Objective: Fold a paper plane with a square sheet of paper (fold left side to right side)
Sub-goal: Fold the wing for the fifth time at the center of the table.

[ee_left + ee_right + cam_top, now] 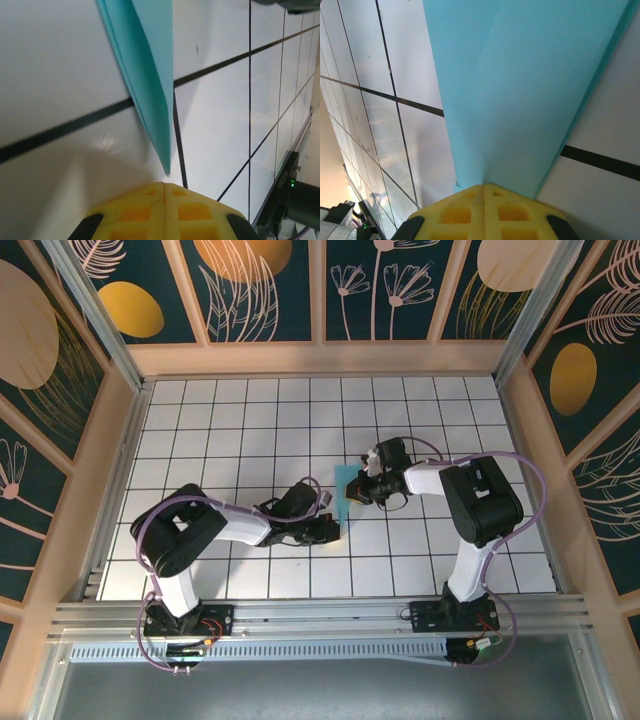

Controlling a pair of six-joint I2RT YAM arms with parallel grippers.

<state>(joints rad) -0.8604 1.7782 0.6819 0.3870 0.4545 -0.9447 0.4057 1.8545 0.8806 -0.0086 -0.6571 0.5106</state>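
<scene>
Your right gripper [484, 192] is clamped tight, its yellow fingers meeting at a seam, and the square sheet of paper [520, 100] runs under their tips. It looks pressed down there rather than pinched, since the paper runs on past both sides of the tips. From above, the right gripper [362, 490] sits at the right side of the square sheet of paper [347, 490], which lies near the middle of the white grid table [250, 420], between your two arms.

Your left gripper [165, 192] is fully closed too, and it holds nothing. The pointed end of the square sheet of paper [150, 75] stops just short of its tips, with bare tile between. Two layers show along that edge, so the sheet is already doubled over, and it seems to stand slightly off the tiles and cast a shadow.

The placing makes sense: the right side anchors the paper while the left gripper [332, 530], just near and left of it, waits with a blunt closed tip suited to pressing a crease flat. Judging by this, you are mid-fold, with a dart shape already. Watch that any push from the left does not drag the thin sheet out from under the right-hand tips
</scene>
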